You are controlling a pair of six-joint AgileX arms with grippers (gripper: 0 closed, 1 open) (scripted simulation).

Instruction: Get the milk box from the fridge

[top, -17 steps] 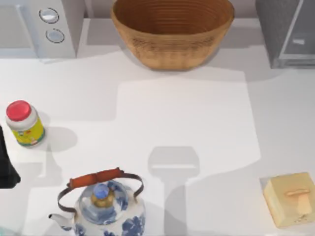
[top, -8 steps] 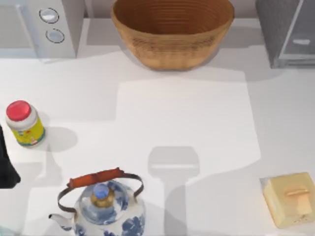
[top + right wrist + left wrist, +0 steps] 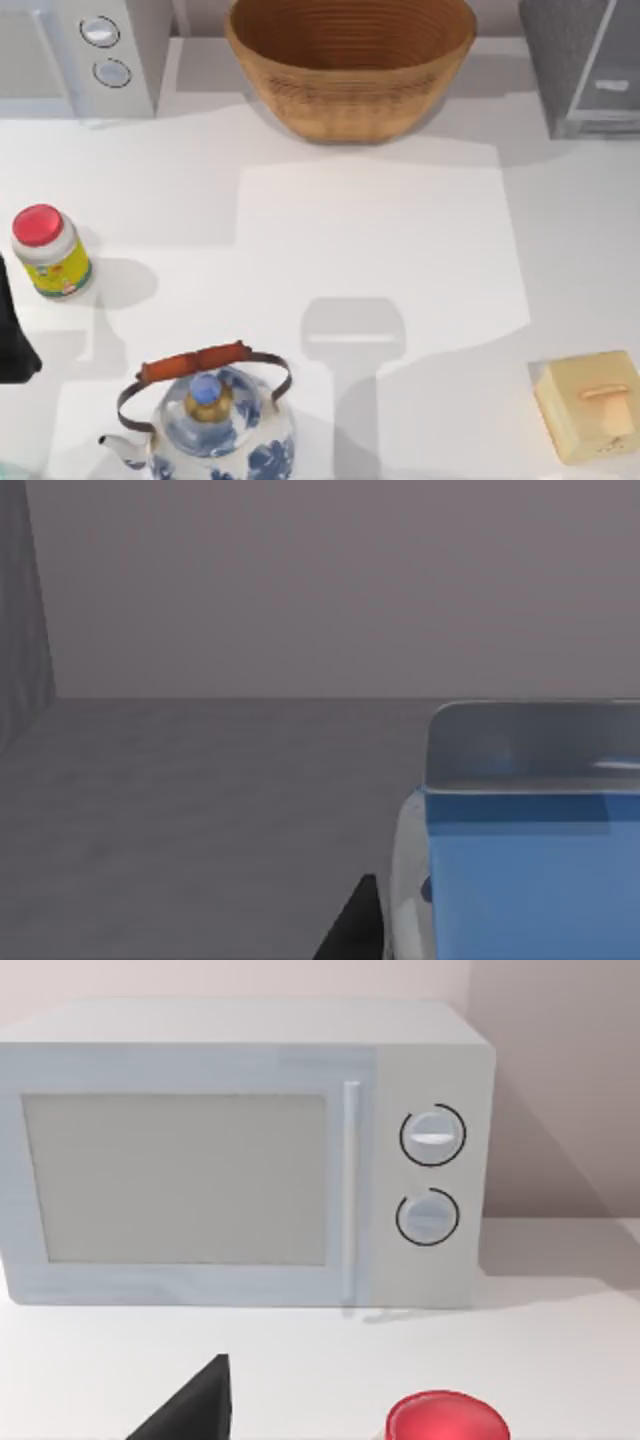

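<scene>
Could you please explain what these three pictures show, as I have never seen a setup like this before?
It is a simulated pair of AgileX arms at a white table. One camera looks down from above; the others sit on the wrists. From above you see a microwave, wicker basket, fridge, red-lidded jar, blue-and-white teapot and pale yellow box. The left arm is parked at the left edge, its camera facing the microwave. The right wrist camera looks into the grey fridge interior, close to the blue milk box.

Left arm parked at table's left edge; right hand's fingertip low, dark.
</scene>
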